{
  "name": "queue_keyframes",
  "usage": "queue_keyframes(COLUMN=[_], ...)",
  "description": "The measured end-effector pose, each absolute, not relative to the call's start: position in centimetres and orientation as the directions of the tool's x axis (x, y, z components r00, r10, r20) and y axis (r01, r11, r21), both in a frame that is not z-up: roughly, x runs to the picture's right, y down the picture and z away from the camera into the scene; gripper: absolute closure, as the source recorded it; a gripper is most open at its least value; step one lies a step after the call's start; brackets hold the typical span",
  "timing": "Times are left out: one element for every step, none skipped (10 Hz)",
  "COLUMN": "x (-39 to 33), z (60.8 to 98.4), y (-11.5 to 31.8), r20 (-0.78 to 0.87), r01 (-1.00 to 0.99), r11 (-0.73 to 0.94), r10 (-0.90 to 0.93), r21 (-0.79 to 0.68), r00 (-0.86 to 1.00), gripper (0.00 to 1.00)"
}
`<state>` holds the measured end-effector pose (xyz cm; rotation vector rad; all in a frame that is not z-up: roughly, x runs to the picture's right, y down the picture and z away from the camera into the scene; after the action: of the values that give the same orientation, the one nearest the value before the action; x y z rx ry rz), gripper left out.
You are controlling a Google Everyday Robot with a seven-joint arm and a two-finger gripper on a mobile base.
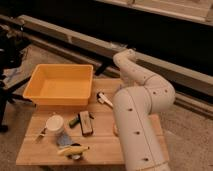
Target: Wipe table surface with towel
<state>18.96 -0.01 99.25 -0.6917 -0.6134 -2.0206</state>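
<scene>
Wooden table (105, 142) w/ pale plank top stands on speckled grey floor (187, 132). Behind it a long pale ledge (80, 37) runs diagonally across the room, w/ a dark wall (150, 27) above. Dark stand (7, 55) at left edge. Lighting dim, warm. End effector not in view.
</scene>
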Motion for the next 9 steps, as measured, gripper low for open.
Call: queue_keyframes(x=[20.7, 21.8, 22.8, 23.5, 24.1, 24.3, 24.6, 24.2, 23.5], z=[99.1, 98.8, 98.3, 97.6, 96.6, 95.7, 94.3, 93.4, 92.6], y=[1.0, 1.7, 2.3, 2.9, 3.9, 4.5, 5.3, 6.1, 6.8], r20=[0.696, 0.711, 0.722, 0.729, 0.735, 0.737, 0.738, 0.739, 0.735], r01=[0.861, 0.862, 0.864, 0.864, 0.863, 0.862, 0.86, 0.855, 0.846], r11=[-0.489, -0.489, -0.488, -0.487, -0.487, -0.487, -0.486, -0.487, -0.493], r10=[-0.569, -0.559, -0.551, -0.546, -0.537, -0.53, -0.52, -0.507, -0.493], r21=[0.141, 0.134, 0.127, 0.126, 0.132, 0.14, 0.157, 0.179, 0.204], r00=[-0.437, -0.428, -0.418, -0.414, -0.415, -0.42, -0.429, -0.444, -0.465], gripper=[1.0, 1.0, 1.0, 1.0, 1.0, 1.0, 1.0, 1.0, 1.0])
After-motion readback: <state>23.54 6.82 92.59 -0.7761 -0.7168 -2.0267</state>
